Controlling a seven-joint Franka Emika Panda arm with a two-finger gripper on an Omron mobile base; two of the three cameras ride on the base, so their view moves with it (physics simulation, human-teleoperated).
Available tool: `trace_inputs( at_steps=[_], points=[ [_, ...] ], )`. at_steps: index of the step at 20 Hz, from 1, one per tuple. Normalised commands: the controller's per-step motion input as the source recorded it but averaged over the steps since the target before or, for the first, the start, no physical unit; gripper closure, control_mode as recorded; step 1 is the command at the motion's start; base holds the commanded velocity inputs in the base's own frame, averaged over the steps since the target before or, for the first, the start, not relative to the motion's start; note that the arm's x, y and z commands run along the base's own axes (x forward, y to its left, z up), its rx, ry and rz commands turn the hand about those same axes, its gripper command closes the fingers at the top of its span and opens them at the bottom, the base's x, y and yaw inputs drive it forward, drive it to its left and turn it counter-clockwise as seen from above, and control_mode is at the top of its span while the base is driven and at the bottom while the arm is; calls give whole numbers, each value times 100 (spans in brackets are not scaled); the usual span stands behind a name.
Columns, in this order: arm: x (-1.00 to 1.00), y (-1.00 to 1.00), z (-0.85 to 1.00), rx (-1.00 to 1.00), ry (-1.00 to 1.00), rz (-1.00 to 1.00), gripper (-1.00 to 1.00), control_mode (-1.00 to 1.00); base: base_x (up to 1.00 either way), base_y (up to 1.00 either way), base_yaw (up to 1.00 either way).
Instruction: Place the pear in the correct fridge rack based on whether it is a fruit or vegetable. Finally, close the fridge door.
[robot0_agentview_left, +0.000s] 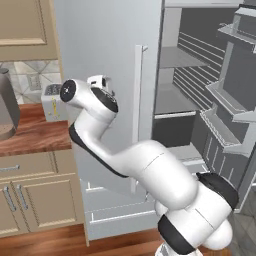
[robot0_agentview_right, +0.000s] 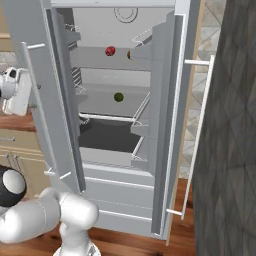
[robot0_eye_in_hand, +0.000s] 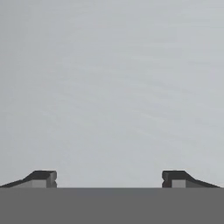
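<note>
Hand view: fingers (robot0_eye_in_hand: 109, 179) spread wide, empty, facing a plain grey surface.

Right base view shows the pear (robot0_agentview_right: 129, 54) lying on the fridge rack (robot0_agentview_right: 92, 59), partly hidden behind the open fridge door (robot0_agentview_right: 162, 120); a red fruit (robot0_agentview_right: 110, 50) sits beside it (a dark-green ball (robot0_agentview_right: 118, 97) on the shelf below). Left base view shows the arm (robot0_agentview_left: 125, 160) bent toward the other door (robot0_agentview_left: 107, 65), beside the wooden countertop (robot0_agentview_left: 30, 132).

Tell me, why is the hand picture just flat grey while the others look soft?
Hand view: the open end effector faces a plain grey surface, evenly lit, no shadows or glare. Both base views: slightly blurred, low-detail render; the fridge rack is evenly lit, and the pear is a tiny half-hidden smudge.
</note>
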Motion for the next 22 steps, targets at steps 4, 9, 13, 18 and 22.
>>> trace_inputs(
  at_steps=[4, 9, 13, 18, 22],
  points=[
    [68, -14, 0, 0, -1, 0, -100, -100, 0, 0, 0],
    [51, -28, 0, 0, -4, 0, -100, -100, 0, 0, 0],
    [57, -33, 0, 0, -4, 0, -100, -100, 0, 0, 0],
    [68, -29, 0, 0, -1, 0, -100, -100, 0, 0, 0],
    [54, -23, 0, 0, 0, 0, -100, -100, 0, 0, 0]
  ],
)
